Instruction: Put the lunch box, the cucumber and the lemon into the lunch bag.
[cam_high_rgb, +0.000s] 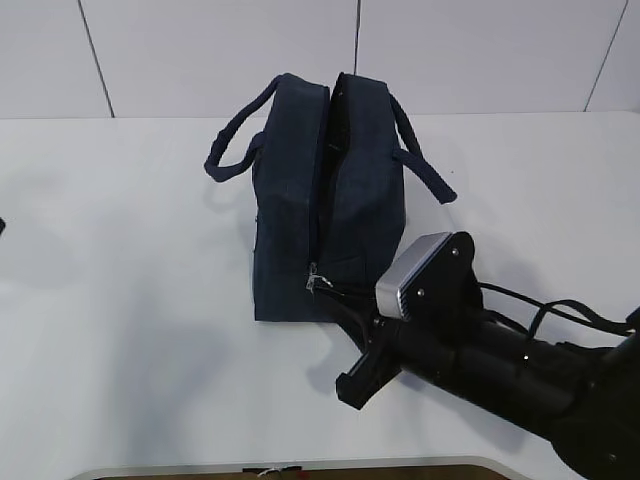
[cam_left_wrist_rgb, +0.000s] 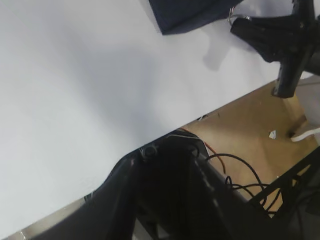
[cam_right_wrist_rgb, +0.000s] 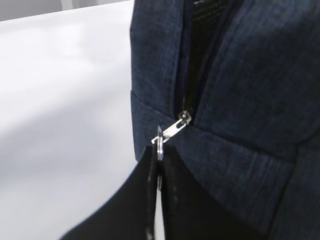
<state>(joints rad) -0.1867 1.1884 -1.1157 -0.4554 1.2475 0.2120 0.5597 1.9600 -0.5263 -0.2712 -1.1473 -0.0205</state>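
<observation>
Black right gripper (cam_right_wrist_rgb: 157, 165) sits nearest, jaws pinched tight on the silver zipper pull (cam_right_wrist_rgb: 167, 134) at the near bottom end of the lunch bag (cam_high_rgb: 330, 190). Navy bag stands on the white table (cam_high_rgb: 120, 300) behind it, zipper gaping open along the top, handles flopped to each side. Left gripper is out of sight, jaws partly apart.

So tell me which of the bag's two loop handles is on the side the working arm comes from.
The right-hand handle of the lunch bag, above the right gripper, whose fingers pinch the zipper pull. The other handle loops out to the left.
</observation>
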